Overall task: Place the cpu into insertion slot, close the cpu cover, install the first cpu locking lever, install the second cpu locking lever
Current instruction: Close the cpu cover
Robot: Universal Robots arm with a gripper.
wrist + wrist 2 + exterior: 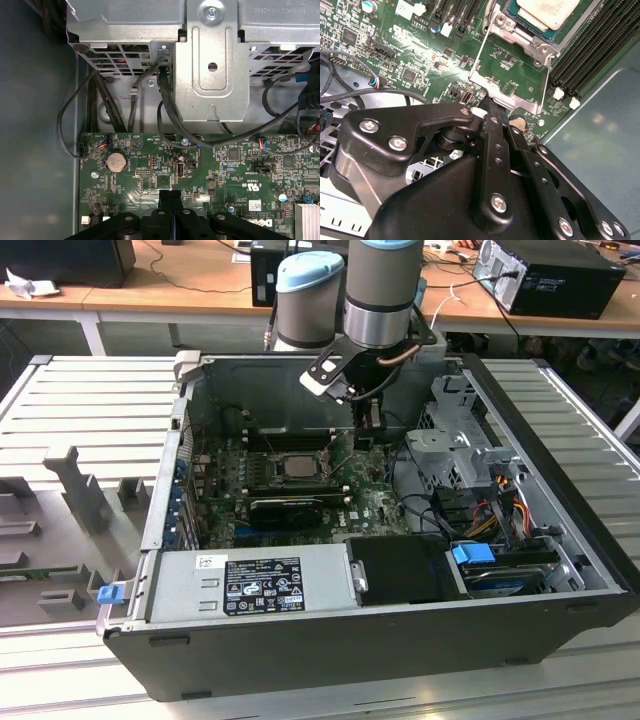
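Here, nearest first:
- Gripper (491,106): we see it clenched on nothing, its tips at the free edge of the cpu cover (512,96).
- Cover: raised, with the green board (420,60) visible through its window.
- Cpu (545,11): seated in the insertion slot (276,466), beyond the cover.

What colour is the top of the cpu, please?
The cpu top is pale silvery-grey metal, clearest in the second wrist view.

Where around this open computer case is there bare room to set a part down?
Free: the ribbed table on the exterior view's right of the case, and its far strip on that view's left, behind the grey fixtures. Crowded: inside the case, around the gripper, cables and drive cage.
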